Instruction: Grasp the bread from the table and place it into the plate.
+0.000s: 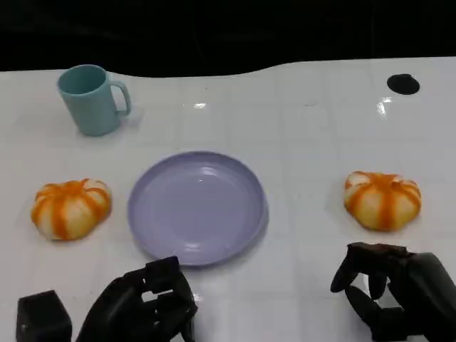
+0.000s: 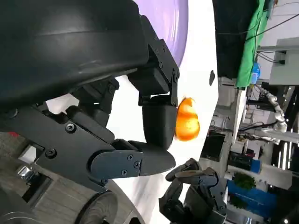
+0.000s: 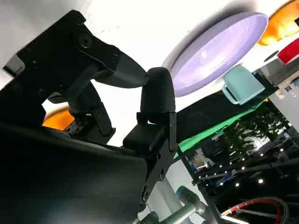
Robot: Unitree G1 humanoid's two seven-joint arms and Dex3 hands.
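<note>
Two orange-and-white striped breads lie on the white table, one on each side of the empty lavender plate (image 1: 197, 206). The left bread (image 1: 70, 206) is ahead of my left hand (image 1: 146, 303), which hovers near the plate's front rim with its fingers loosely bent and holds nothing. The right bread (image 1: 382, 199) sits just beyond my right hand (image 1: 395, 288), whose fingers arch together at the tips and hold nothing. In the left wrist view the right bread (image 2: 187, 119) and the plate (image 2: 175, 23) show past my left hand (image 2: 93, 93). In the right wrist view the plate (image 3: 219, 46) lies beyond my right hand (image 3: 117, 116).
A teal mug (image 1: 92, 100) stands at the back left, also seen as the mug (image 3: 240, 86) in the right wrist view. A black round mark (image 1: 403, 83) sits at the table's far right. The table's far edge meets a dark background.
</note>
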